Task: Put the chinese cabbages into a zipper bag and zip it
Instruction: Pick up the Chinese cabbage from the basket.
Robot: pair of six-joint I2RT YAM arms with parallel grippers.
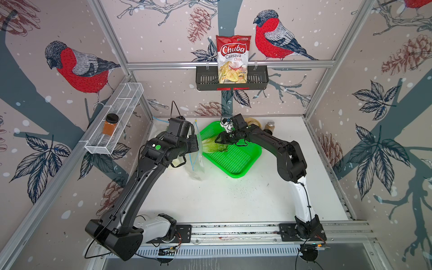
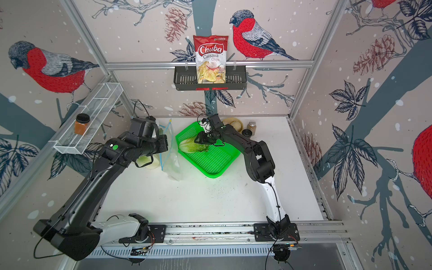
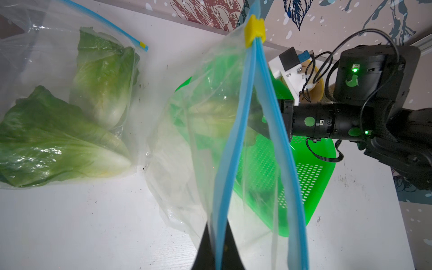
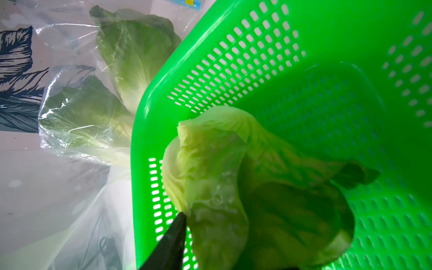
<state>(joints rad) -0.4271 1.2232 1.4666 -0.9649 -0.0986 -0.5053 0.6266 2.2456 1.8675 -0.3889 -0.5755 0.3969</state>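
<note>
One chinese cabbage (image 1: 214,147) (image 4: 210,175) lies at the left end of the green tray (image 1: 236,161) (image 4: 304,46). My right gripper (image 1: 221,149) (image 4: 233,240) is down on it. One finger (image 4: 173,238) presses its pale side and the other is hidden behind the leaves. Just left of the tray, my left gripper (image 3: 218,252) is shut on the blue zip edge of a clear zipper bag (image 3: 198,140) (image 1: 196,161). The bag hangs upright with its mouth parted and its yellow slider (image 3: 254,29) at the far end. Two more cabbages (image 3: 105,88) (image 3: 58,145) lie inside another bag (image 3: 35,58) on the table.
A tape roll (image 1: 253,122) and a spice jar (image 1: 270,126) stand behind the tray by the back wall. A chips bag (image 1: 232,58) sits in a black wall basket. A wire shelf (image 1: 117,117) on the left wall holds an orange jar.
</note>
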